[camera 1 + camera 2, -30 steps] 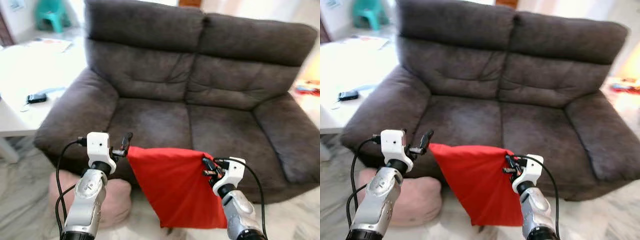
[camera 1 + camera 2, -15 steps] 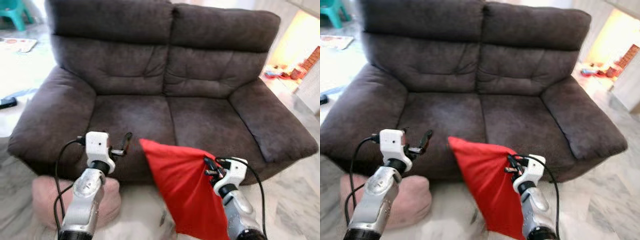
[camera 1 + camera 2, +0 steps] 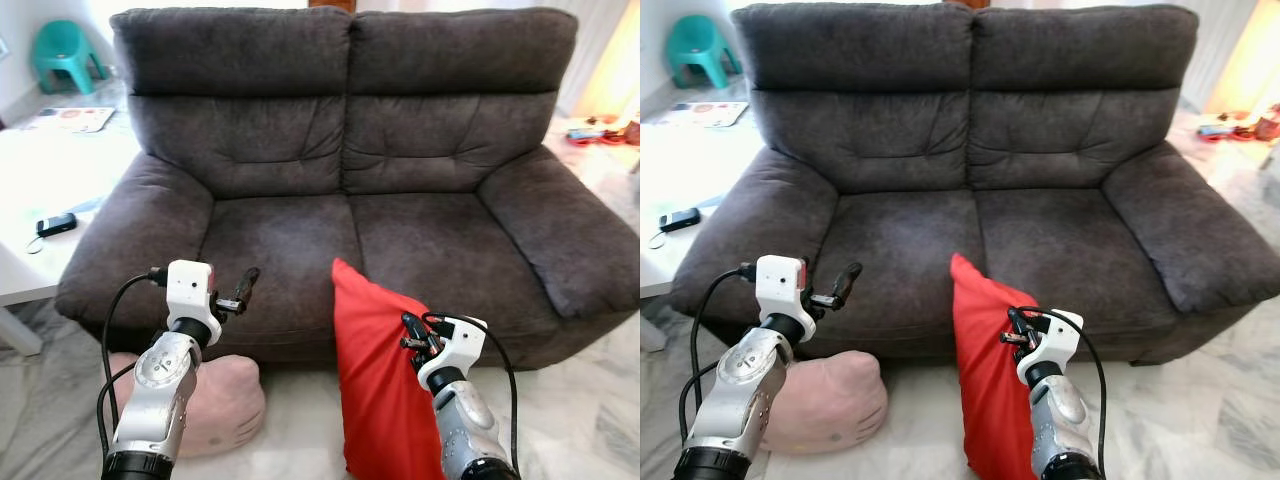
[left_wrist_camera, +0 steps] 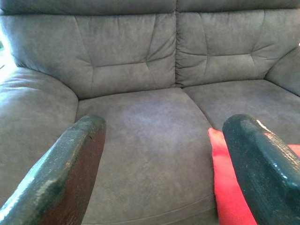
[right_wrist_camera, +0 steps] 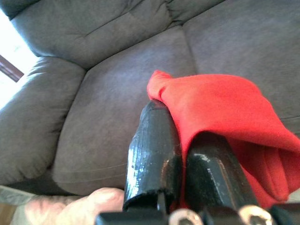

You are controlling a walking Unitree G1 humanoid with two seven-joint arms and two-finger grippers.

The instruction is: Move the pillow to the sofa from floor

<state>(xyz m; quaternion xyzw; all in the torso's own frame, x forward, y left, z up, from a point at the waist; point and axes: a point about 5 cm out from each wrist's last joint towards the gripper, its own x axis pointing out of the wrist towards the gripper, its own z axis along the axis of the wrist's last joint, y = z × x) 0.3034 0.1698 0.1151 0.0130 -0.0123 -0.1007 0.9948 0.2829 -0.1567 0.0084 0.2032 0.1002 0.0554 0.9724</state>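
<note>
I'm facing a dark grey two-seat sofa (image 3: pixel 350 200) on a pale marbled floor (image 3: pixel 1200 400). My right gripper (image 3: pixel 412 335) is clamped on the edge of the red pillow (image 3: pixel 380 390), which hangs upright in front of the seat, its top corner just over the seat's front edge. My left gripper (image 3: pixel 240 292) is raised before the left seat cushion, fingers spread wide and holding nothing. A pink cushion (image 3: pixel 825 400) lies on the floor below it. A white table (image 3: pixel 40 200) with a phone (image 3: pixel 55 224) stands to the left, a teal stool (image 3: pixel 65 58) behind.

Silver arms, white wrist blocks, looping black cables, black jaws.
</note>
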